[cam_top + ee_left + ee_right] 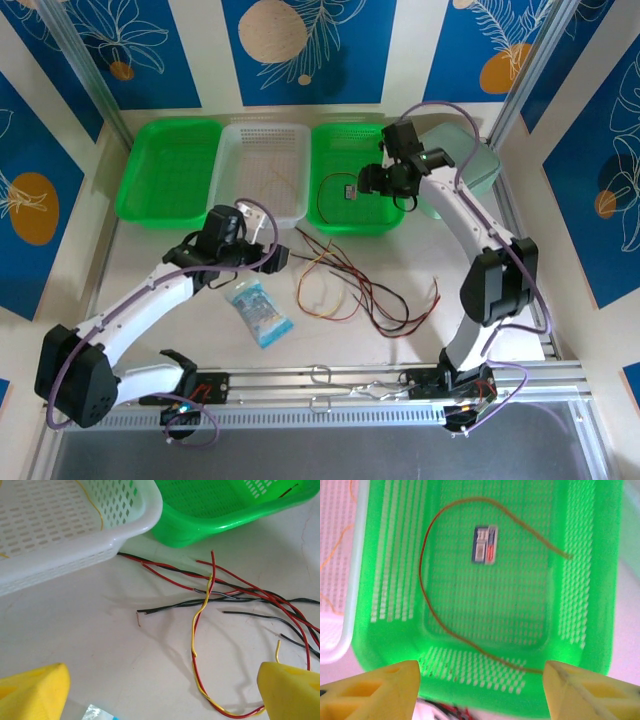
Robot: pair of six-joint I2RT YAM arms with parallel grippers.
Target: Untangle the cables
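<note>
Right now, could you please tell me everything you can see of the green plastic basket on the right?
The green rectangular plastic basket is shallow, with a slotted floor and walls and a rounded rim. It sits upright on the table at the right end of the row of baskets, close beside the white perforated plastic basket. Inside lie a thin reddish-orange wire, curved in an open loop, and a small white rectangular tag.
</note>
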